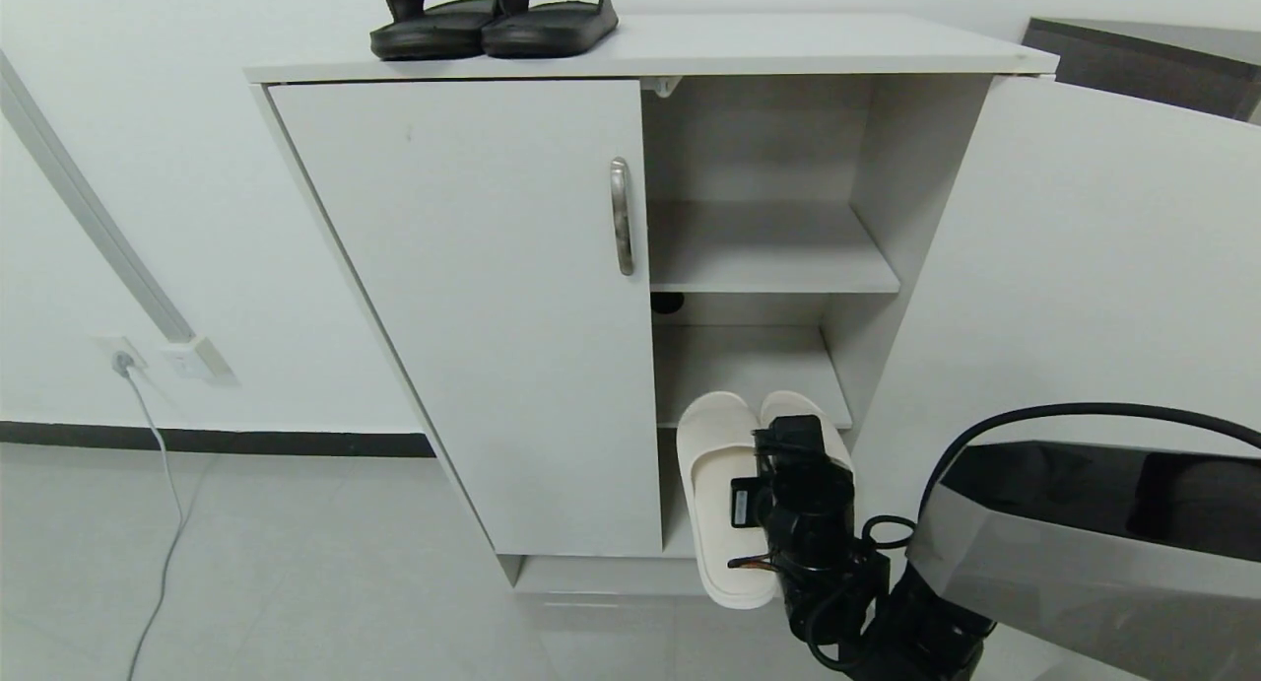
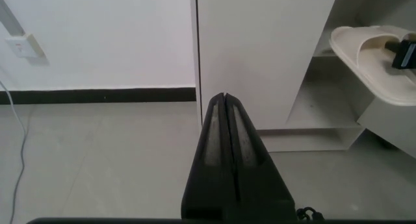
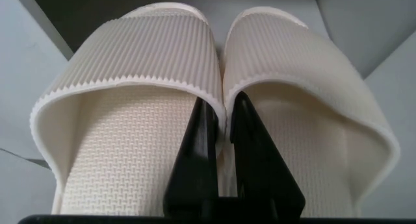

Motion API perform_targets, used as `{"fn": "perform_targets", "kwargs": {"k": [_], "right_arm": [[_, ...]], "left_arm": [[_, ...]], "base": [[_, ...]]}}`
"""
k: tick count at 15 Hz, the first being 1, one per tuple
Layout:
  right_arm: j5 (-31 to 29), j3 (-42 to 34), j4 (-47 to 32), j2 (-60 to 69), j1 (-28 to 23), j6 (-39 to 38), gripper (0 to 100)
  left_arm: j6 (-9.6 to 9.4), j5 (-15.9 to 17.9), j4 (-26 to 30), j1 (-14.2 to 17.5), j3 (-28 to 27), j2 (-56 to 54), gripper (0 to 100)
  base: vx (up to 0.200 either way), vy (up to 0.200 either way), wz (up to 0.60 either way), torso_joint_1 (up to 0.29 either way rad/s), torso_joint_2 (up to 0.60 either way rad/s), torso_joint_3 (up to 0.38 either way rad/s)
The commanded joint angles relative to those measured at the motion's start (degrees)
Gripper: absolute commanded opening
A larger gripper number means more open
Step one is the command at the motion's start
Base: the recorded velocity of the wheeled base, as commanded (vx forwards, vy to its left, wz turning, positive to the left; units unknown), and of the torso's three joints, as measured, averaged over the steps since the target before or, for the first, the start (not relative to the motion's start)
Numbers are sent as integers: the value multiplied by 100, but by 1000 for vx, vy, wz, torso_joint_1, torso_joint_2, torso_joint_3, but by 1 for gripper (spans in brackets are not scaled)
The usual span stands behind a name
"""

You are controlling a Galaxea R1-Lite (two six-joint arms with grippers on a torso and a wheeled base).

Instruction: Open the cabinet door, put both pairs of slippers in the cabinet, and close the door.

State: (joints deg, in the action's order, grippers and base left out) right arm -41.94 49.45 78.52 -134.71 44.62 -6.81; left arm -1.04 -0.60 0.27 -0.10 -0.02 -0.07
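The cabinet (image 1: pixel 788 42) stands with its right door (image 1: pixel 1064 267) wide open, so the shelves on that side can be reached, while the left door (image 1: pixel 463 306) is shut. The black slippers (image 1: pixel 493 21) sit side by side on the cabinet's top, near its left end, not yet stowed. The white slippers (image 1: pixel 724 504) are held as a pair in the air before the open side. Their toes point toward the lower shelf (image 1: pixel 749 366) and their heels hang out past the cabinet front, which I judge to be the line for sliding them in. The right end effector (image 3: pixel 221 117) is clamped narrowly on the two inner edges where the slippers meet, so one grasp carries both. The left end effector (image 2: pixel 224 104) hangs low over the floor in front of the shut door, fingers pressed together, holding nothing, out of the way
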Motion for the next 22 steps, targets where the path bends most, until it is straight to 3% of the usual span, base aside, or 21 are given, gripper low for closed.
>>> {"fn": "perform_targets", "kwargs": {"k": [1,11,20,22], "right_arm": [[10,-40,23,-188,-58,22,0],[19,-31,32,-249,-120,5,0],[36,21,23,-258,-155,5,0],[71,109,-12,-258,-208,13,0]], "left_arm": [[-2,-2,0,1,2,7,0],[-2,-2,0,1,-6,7,0],[-2,-2,0,1,2,7,0],[-11,-2,0,1,2,7,0]], "base": [[0,0,0,0,0,0],[0,0,0,0,0,0],[200,0,0,2,1,2],[0,0,0,0,0,0]]}}
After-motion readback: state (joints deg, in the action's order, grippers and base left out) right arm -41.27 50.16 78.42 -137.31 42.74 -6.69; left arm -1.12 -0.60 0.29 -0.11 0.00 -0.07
